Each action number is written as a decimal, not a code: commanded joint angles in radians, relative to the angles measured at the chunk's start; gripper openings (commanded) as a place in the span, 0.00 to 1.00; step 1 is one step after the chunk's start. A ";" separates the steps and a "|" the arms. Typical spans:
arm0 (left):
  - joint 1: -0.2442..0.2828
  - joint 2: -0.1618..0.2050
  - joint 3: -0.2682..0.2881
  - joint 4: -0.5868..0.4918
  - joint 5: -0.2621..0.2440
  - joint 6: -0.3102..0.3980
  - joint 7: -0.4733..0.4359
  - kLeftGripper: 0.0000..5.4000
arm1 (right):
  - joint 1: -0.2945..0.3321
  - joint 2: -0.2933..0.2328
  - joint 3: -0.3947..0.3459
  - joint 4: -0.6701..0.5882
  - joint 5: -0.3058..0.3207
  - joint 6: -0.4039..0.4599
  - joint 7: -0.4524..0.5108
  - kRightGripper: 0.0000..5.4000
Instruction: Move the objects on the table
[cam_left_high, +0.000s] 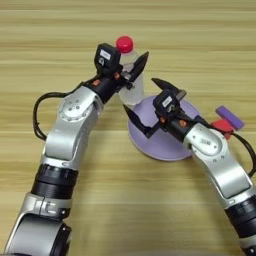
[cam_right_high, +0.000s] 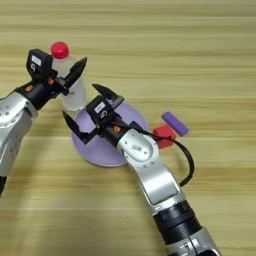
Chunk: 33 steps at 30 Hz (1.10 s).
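Gripping the bottle (cam_left_high: 131, 75) upright, left gripper (cam_left_high: 131, 71) must pass it to the right one; right gripper (cam_left_high: 150, 107) hovers splayed over purple plate (cam_left_high: 162, 142).

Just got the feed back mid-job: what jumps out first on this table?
The bottle with its red cap is held upright in the air near the far edge of a lilac plate, with the left gripper around it. The right gripper hangs wide open over the plate. To the right lie a red cube and a purple block.
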 joint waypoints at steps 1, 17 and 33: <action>0.039 -0.025 -0.052 -0.073 -0.005 0.023 -0.011 0.52 | -0.008 0.001 -0.003 0.007 -0.015 -0.008 -0.006 1.00; 0.095 -0.042 -0.084 -0.127 -0.020 0.080 -0.025 0.51 | -0.031 0.027 -0.016 0.073 -0.017 -0.015 -0.025 1.00; 0.087 -0.044 -0.078 -0.117 -0.020 0.074 -0.022 0.51 | -0.025 0.065 -0.038 0.068 0.104 0.068 0.044 0.70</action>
